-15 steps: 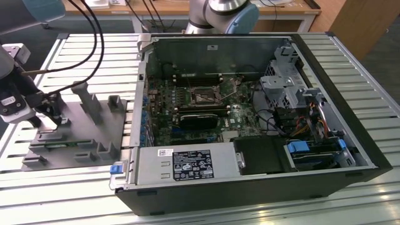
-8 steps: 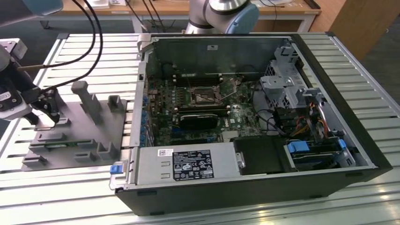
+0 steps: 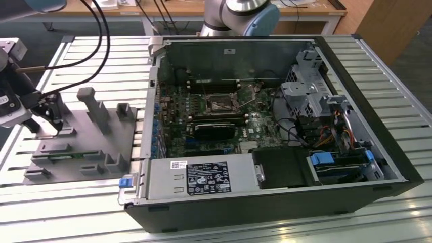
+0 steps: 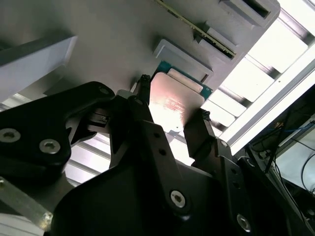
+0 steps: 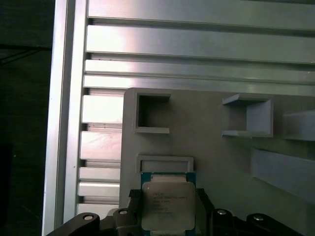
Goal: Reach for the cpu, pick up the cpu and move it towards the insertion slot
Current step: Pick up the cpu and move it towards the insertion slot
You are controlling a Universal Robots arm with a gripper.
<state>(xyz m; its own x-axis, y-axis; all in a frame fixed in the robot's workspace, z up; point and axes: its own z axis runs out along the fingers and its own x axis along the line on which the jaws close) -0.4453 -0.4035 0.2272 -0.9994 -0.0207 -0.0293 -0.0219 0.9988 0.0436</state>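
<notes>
The cpu (image 5: 167, 204) is a flat square chip with a silver-grey top and a thin green rim. It lies over the grey fixture plate (image 5: 206, 162), just in front of a shallow raised frame (image 5: 165, 161). My gripper (image 5: 167, 212) is shut on the cpu (image 4: 174, 101), with one black finger (image 4: 142, 101) pressed to each of two opposite edges in both wrist views. In the exterior view the gripper (image 3: 48, 119) hangs low over the fixture (image 3: 88, 147) at that view's left. The insertion slot (image 3: 219, 104) is the square socket in the middle of the motherboard.
An open computer case (image 3: 270, 131) lies on the slatted metal table (image 3: 81, 55), on the exterior view's right of the fixture. Grey posts (image 3: 91, 104) and blocks (image 3: 121, 112) rise from the fixture near the gripper. Black cables (image 3: 94, 30) hang above the table.
</notes>
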